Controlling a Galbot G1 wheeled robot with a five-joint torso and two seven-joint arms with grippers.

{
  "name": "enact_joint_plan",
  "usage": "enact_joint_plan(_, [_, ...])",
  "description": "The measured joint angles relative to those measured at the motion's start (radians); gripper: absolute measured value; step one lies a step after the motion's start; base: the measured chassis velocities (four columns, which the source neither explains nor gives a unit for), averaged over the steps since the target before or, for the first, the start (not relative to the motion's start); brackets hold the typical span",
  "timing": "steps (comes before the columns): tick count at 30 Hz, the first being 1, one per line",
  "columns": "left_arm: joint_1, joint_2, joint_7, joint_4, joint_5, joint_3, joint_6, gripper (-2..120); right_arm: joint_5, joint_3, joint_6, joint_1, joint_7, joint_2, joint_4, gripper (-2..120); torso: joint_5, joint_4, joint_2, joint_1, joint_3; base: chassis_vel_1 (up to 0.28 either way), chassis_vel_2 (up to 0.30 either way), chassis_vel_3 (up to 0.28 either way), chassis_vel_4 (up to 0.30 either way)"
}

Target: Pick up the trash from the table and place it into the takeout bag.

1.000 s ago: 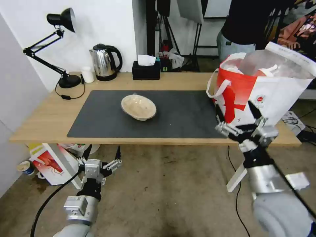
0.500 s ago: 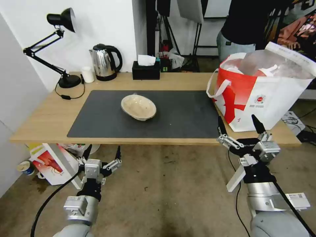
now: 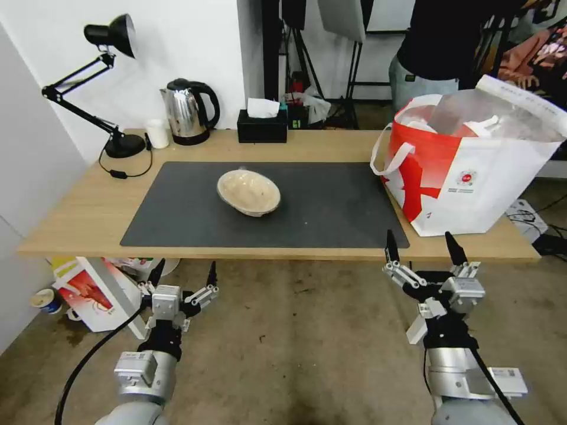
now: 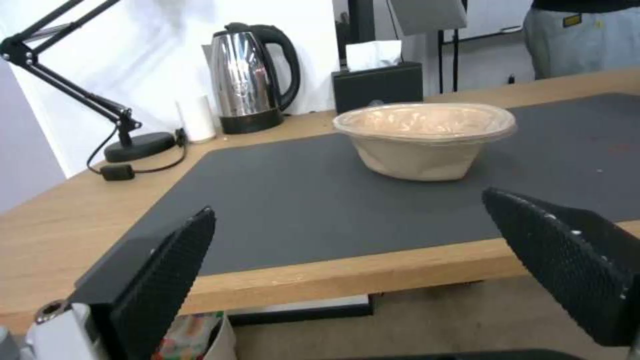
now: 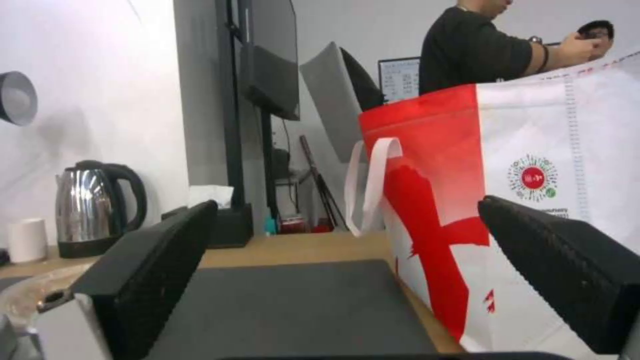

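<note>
On the dark grey mat (image 3: 331,206) of the table (image 3: 71,218) sits the beige paper bowl (image 3: 248,192), apparently light, thin-walled and easily crushed; its rim looks like the best hold. Both grippers are in front of the table's front edge with fingers spread and empty: the left gripper (image 3: 183,276) nearer the bowl, the right gripper (image 3: 422,251) just before the takeout bag (image 3: 472,171).

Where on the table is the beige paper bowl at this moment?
In the head view the beige paper bowl sits on the dark grey mat, left of the takeout bag and nearer than the kettle.
</note>
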Motion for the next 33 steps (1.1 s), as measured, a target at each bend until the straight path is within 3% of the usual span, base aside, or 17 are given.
enact_joint_plan(33, [0.000,0.000,0.000,0.000,0.000,0.000,0.000,100,-0.028,-0.021,0.005,-0.050,0.049,0.013,-0.043,100,0.0000,0.0000,0.000,0.000,0.000,0.000,0.000,0.000,0.000])
